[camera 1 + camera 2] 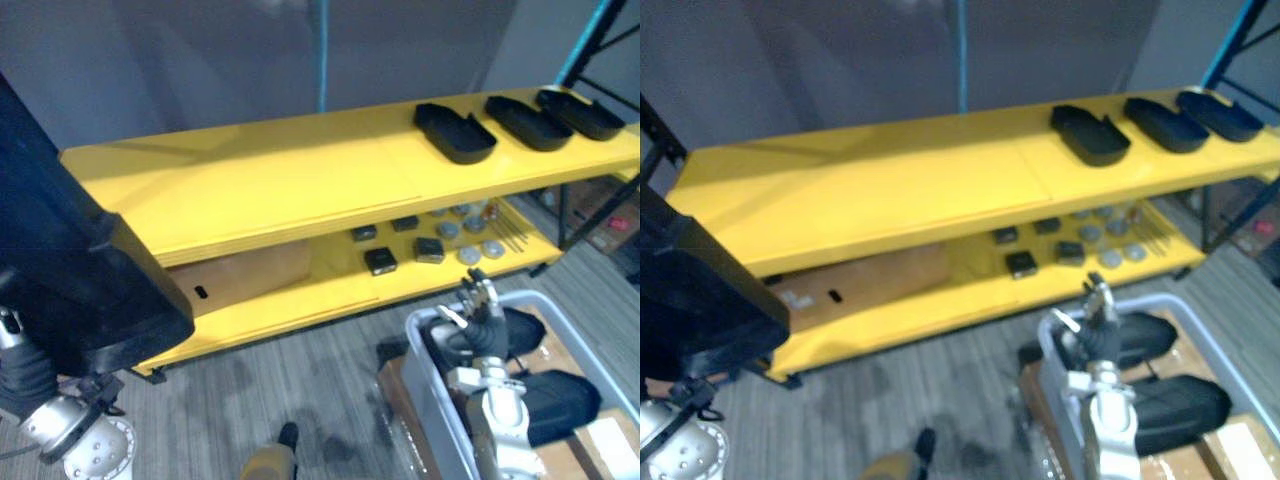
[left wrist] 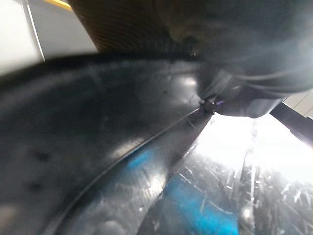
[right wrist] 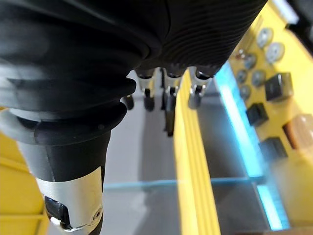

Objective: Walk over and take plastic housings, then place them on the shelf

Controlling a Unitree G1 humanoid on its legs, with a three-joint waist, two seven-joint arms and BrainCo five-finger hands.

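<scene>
A large black plastic housing (image 1: 70, 270) is raised close at the near left, in front of the yellow shelf's left end. My left hand (image 2: 254, 58) is against its glossy black surface (image 2: 98, 147). Three more black housings (image 1: 455, 132) (image 1: 527, 122) (image 1: 580, 112) lie in a row on the right end of the yellow shelf top (image 1: 280, 170). At the lower right, my right hand (image 1: 482, 325) hangs open over a grey bin (image 1: 425, 385) with its fingers (image 3: 168, 93) straight and nothing in them. In the bin lie further black housings (image 1: 555, 400).
The lower shelf board carries a brown cardboard sheet (image 1: 250, 275), small black boxes (image 1: 380, 260) and grey discs (image 1: 470, 235). A blue post (image 1: 323, 55) rises behind the shelf. A dark rack frame (image 1: 600, 40) stands at the far right. Grey carpet lies between me and the shelf.
</scene>
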